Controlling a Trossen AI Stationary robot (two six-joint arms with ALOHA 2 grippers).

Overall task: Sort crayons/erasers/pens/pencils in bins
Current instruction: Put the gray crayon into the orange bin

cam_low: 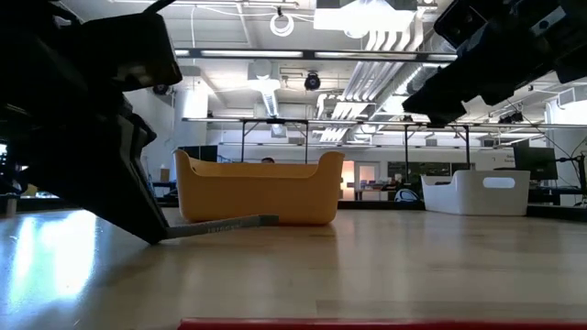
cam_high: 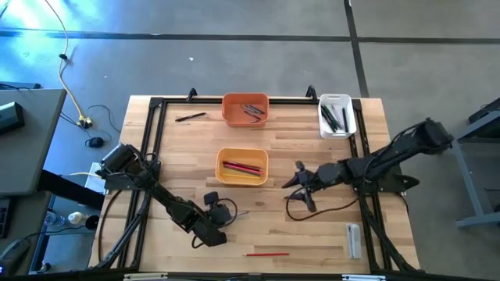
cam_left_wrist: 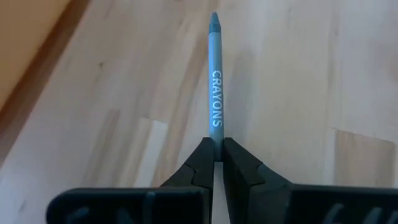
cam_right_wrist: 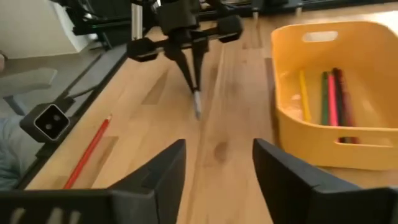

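Observation:
A grey-blue crayon [cam_left_wrist: 215,93] marked CRAYONS sticks out from my left gripper [cam_high: 229,214], which is shut on it near the table's front, below the yellow-orange bin [cam_high: 242,166]. That bin holds yellow, green and red sticks [cam_right_wrist: 326,93]. My right gripper [cam_high: 293,186] hangs open to the right of the bin, nothing between its fingers [cam_right_wrist: 168,168]. The orange bin [cam_high: 246,109] and the white bin [cam_high: 337,115] stand at the far edge with dark sticks inside. A red pencil [cam_high: 266,254] lies near the front edge, and a black pen [cam_high: 190,117] at the far left. My left gripper pinches the crayon's blunt end [cam_left_wrist: 216,138] between its two fingertips. The fingers slant down from the table's left and lie along the crayon, which points on past them toward the right. The crayon stays low over the wood; whether its tip [cam_low: 273,218] rests there I cannot tell.
A white oblong thing [cam_high: 353,240] lies at the front right. A black frame [cam_high: 152,148] runs along the table's left, far and right sides. Black cables [cam_high: 301,209] loop under my right arm. Bare wood lies between the two grippers.

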